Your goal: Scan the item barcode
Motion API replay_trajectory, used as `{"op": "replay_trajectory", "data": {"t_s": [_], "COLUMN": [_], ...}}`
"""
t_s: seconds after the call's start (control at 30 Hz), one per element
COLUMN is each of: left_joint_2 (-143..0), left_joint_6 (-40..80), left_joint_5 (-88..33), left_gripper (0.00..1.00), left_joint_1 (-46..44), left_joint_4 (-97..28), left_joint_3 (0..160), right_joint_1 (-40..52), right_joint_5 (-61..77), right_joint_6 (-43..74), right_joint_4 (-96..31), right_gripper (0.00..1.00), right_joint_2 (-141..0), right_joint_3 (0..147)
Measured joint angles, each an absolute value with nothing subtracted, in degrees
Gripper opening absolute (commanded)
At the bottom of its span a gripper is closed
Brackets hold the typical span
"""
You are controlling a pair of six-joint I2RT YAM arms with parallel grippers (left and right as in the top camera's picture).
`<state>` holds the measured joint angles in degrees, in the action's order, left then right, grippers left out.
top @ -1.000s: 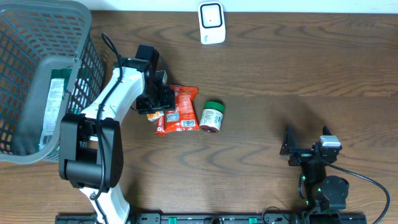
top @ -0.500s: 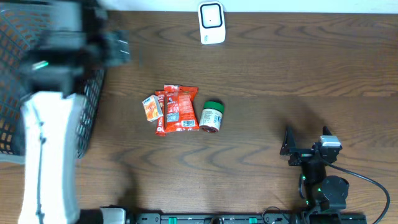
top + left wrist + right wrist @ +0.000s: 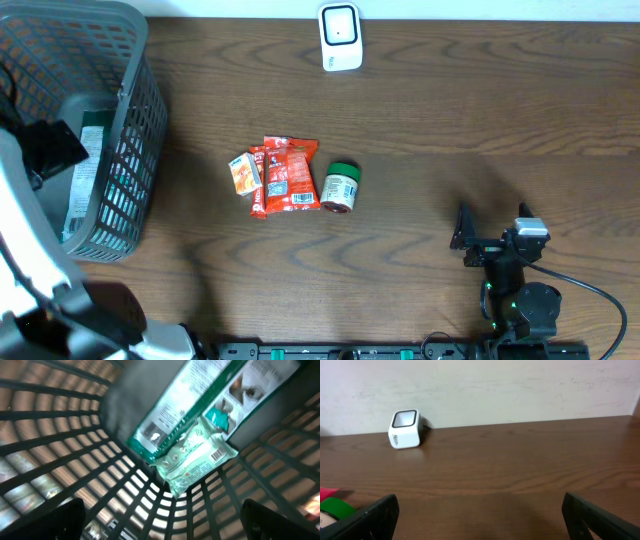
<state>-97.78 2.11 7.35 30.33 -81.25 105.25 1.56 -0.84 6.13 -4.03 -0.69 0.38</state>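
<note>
The right claw (image 3: 465, 238) sits at the near edge of the desk (image 3: 450, 120), well above the wood, its two fingers spread wide with nothing between them. From its wrist camera the bare brown surface runs away to the far wall, and the edge of a green lid and a scrap of red show at the left.

Further out, around the middle of the desk, three things lie in a row. A small jar with a green lid (image 3: 341, 187) lies on its side. Just beside it to the left are red snack packets (image 3: 285, 178), and a small orange box (image 3: 243, 172) touches their left edge. All are well apart from either claw.

At the far left stands the grey mesh basket (image 3: 135, 120). The left claw (image 3: 160, 522) hangs inside it, fingers at the widest and holding nothing. Below it, on the basket floor, a pale green packet (image 3: 192, 457) with a printed barcode lies partly on a longer green and white packet (image 3: 200, 395).

Farthest off, at the back edge of the desk, the white scanner (image 3: 340, 37) stands alone.
</note>
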Motion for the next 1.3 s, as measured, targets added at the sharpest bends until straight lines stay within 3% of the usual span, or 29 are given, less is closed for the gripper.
{"op": "replay_trajectory", "data": {"t_s": [0.43,0.6,0.73,0.9,1.03,1.23,1.3], "left_joint_2": [-112.38,-113.27,-113.27,-113.27,-113.23,-113.25,-113.25], "left_joint_6": [-0.93,-1.10,-1.04,0.08,0.16,0.30,0.10], "left_joint_5": [4.97,4.71,4.67,4.45,3.09,2.61,2.42], "left_gripper": [0.97,0.73,0.73,0.86,0.86,0.47,0.42], "left_joint_1": [30.17,30.17,30.17,30.15,30.20,30.11,30.00], "left_joint_4": [-79.83,-71.99,-69.78,-68.47,-62.98,-59.72,-60.01], "left_joint_3": [99.31,92.58,91.20,87.72,83.09,81.03,81.65], "right_joint_1": [1.56,1.56,1.56,1.56,1.56,1.56,1.56], "right_joint_5": [-0.84,-0.84,-0.84,-0.84,-0.84,-0.84,-0.84], "right_joint_6": [6.13,6.13,6.13,6.13,6.13,6.13,6.13], "right_joint_4": [-4.03,-4.03,-4.03,-4.03,-4.03,-4.03,-4.03], "right_gripper": [0.99,0.99,0.99,0.99,0.99,0.99,0.99], "right_joint_2": [-0.69,-0.69,-0.69,-0.69,-0.69,-0.69,-0.69], "right_joint_3": [0.38,0.38,0.38,0.38,0.38,0.38,0.38]}}
